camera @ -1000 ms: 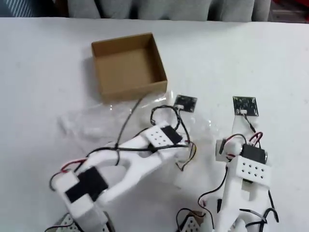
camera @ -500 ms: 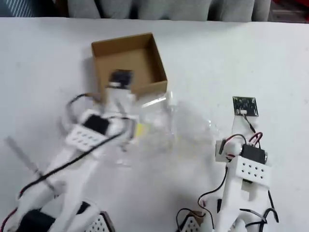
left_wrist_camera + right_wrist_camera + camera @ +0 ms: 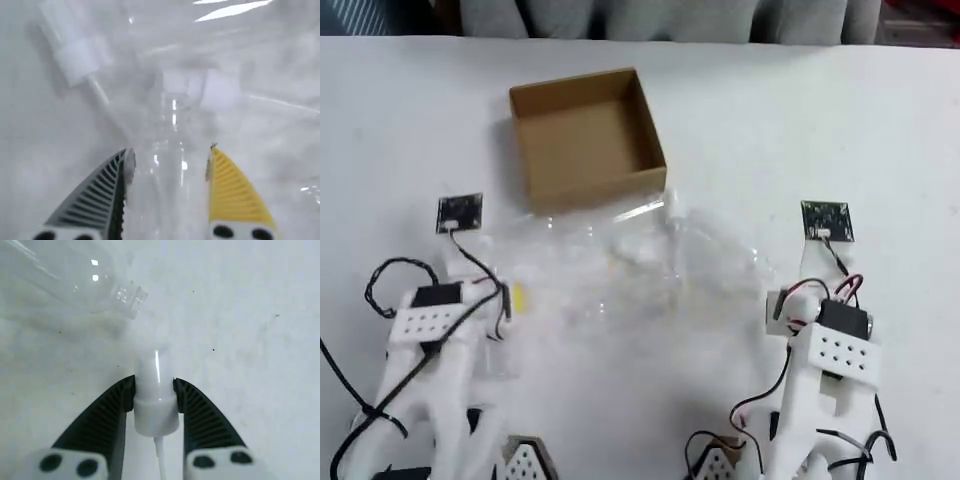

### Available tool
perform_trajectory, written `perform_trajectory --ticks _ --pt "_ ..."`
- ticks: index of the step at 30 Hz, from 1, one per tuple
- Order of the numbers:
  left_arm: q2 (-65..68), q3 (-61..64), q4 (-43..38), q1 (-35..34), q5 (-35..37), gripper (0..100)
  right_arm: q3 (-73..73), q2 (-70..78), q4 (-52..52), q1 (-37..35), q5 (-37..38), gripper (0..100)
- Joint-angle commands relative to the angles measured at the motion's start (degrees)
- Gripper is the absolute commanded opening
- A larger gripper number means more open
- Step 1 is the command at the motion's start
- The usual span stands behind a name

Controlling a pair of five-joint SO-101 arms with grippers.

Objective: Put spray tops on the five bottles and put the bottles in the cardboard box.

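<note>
Clear bottle (image 3: 172, 120) lies inside your spread left gripper (image 3: 169, 152); your right gripper (image 3: 154, 382) pinches a spray top (image 3: 156, 415); box (image 3: 595, 187) sits farther back.

A clear bottle (image 3: 172, 125) lies between the left gripper (image 3: 170, 151)'s spread fingers. A white spray top (image 3: 80, 55) lies beside the bottle's neck.

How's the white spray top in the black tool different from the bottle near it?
The spray top is white; the bottle is see-through. The right tool pinches the spray top; the bottle lies loose on the table, neck open. Both are close together.
</note>
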Motion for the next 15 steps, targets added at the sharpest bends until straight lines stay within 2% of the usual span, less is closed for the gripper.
perform_trajectory --ticks 1,7,12,15 --pt "-2.07 -0.18 -1.93 -1.01 -1.23 6 -0.26 -1.01 -0.66 -0.75 0.62 1.7" --pt "-2.15 -0.53 -0.18 -1.10 -1.14 29 -0.18 -1.01 -0.66 -0.48 0.62 1.7" --pt "-2.15 -5.98 8.79 -1.10 -1.93 30 0.26 -1.01 -0.84 -0.66 0.62 1.7" --pt "-2.07 -9.14 14.07 -1.01 -6.77 30 0.26 -1.01 -0.84 -0.66 0.62 1.7"
